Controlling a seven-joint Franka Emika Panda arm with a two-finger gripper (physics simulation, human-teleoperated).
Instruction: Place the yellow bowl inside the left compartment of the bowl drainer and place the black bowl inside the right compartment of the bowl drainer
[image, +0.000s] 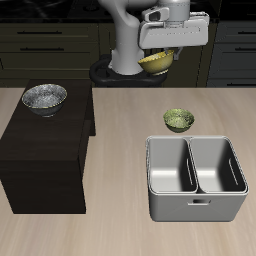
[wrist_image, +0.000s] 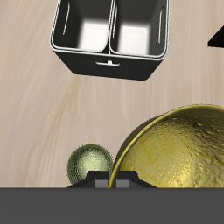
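The yellow bowl (image: 156, 62) hangs tilted high above the table's back, and my gripper (image: 162, 52) is shut on its rim. In the wrist view the yellow bowl (wrist_image: 179, 150) looms large and close, its speckled inside facing me, with the gripper (wrist_image: 115, 182) at its edge. The black bowl (image: 44, 97), speckled grey, sits upright on top of a dark cabinet. Nearer the table's front edge stands the grey bowl drainer (image: 196, 190), and both wells look empty. The wrist view shows the bowl drainer (wrist_image: 110, 68) well below and ahead of me.
A small olive-green bowl (image: 178, 120) rests on the table just behind the drainer, and the wrist view shows the olive-green bowl (wrist_image: 89, 164) too. The dark cabinet (image: 45, 160) is a tall block beside the drainer. Dark kitchen drawers line the back.
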